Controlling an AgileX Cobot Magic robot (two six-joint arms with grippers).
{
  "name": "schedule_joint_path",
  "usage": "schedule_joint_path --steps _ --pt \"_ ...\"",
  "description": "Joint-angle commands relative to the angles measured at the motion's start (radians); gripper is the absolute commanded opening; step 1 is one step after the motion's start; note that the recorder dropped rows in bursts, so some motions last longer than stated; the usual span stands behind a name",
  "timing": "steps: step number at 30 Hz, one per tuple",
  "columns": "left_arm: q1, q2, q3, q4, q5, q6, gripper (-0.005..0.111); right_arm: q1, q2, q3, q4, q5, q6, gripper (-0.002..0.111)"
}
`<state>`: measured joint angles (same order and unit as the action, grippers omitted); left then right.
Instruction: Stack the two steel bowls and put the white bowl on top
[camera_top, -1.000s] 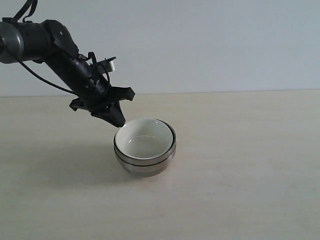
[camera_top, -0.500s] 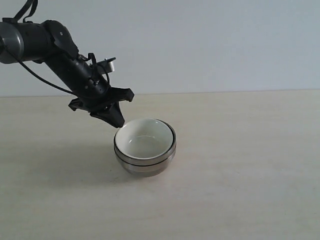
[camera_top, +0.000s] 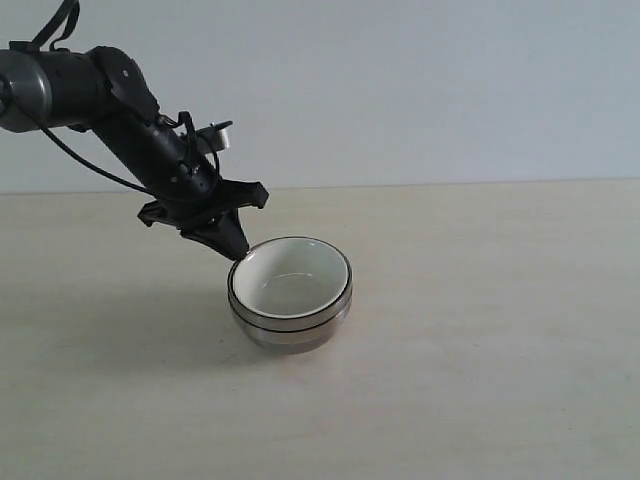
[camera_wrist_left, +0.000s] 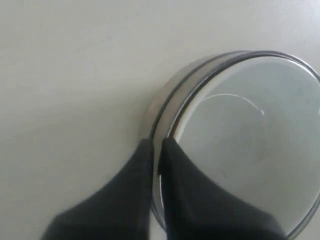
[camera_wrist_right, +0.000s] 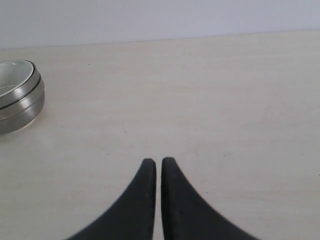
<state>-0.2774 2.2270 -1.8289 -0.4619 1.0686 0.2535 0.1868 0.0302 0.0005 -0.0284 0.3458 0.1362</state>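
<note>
The two steel bowls (camera_top: 291, 334) sit nested on the table, and the white bowl (camera_top: 290, 291) rests level inside them. My left gripper (camera_top: 238, 251) reaches down from the left to the white bowl's far-left rim. In the left wrist view the white bowl (camera_wrist_left: 245, 150) lies inside the steel rims (camera_wrist_left: 169, 97), and the left gripper (camera_wrist_left: 156, 145) is shut on nothing, at the white rim. My right gripper (camera_wrist_right: 156, 162) is shut on nothing, low over bare table, with the steel bowls (camera_wrist_right: 22, 102) far off to its side. It is out of the exterior view.
The pale wooden table (camera_top: 500, 350) stretches around the stack, and a plain light wall stands behind it. The left arm (camera_top: 110, 100) slants in from the upper left.
The white bowl still lies level in the steel bowls. My left gripper has dipped slightly at the rim.
</note>
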Motion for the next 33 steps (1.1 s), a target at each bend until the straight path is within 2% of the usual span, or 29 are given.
schedule_joint_path --steps 1,11,21,26,29,31,33 --pt "-0.002 0.003 0.005 0.007 -0.002 0.007 0.004 -0.007 0.002 0.000 -0.008 -0.011 -0.001 0.000" --pt "-0.002 -0.005 -0.004 0.009 0.051 0.007 0.004 -0.007 0.002 0.000 -0.008 -0.011 -0.001 0.000" --pt "0.000 -0.116 0.016 0.026 -0.010 0.007 0.004 -0.007 0.002 0.000 -0.008 -0.011 -0.001 0.000" --pt "0.000 -0.206 0.128 0.028 -0.110 0.009 0.004 -0.007 0.002 0.000 -0.008 -0.011 -0.001 0.000" --pt "0.000 -0.282 0.252 0.014 -0.205 0.026 0.004 -0.007 0.002 0.000 -0.008 -0.011 -0.001 0.000" --pt "0.000 -0.352 0.367 -0.051 -0.265 0.086 0.004 -0.007 0.002 0.000 -0.008 -0.011 -0.001 0.000" --pt "-0.002 -0.431 0.491 -0.209 -0.341 0.218 0.004 -0.007 0.002 0.000 -0.008 -0.011 -0.001 0.000"
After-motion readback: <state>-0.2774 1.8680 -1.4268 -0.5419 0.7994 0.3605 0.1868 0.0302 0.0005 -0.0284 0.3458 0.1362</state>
